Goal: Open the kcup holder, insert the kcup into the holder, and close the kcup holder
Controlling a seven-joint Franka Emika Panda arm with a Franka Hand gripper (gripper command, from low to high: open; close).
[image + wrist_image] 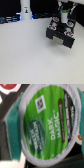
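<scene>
One kcup [47,131] green-topped, one kcup holder [61,36], one hand [64,20].

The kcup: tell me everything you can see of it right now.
In the wrist view the kcup fills most of the picture: a round green foil-like top with a white rim, printed with white text reading DARK MAGIC and a small square emblem. It sits very near the camera, tilted, with dark shapes around it. Whether the fingers grip it cannot be told. In the exterior view it is too small to make out.

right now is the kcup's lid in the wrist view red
No, the kcup fills the wrist view with a green and white lid carrying white lettering, not a red one.
</scene>
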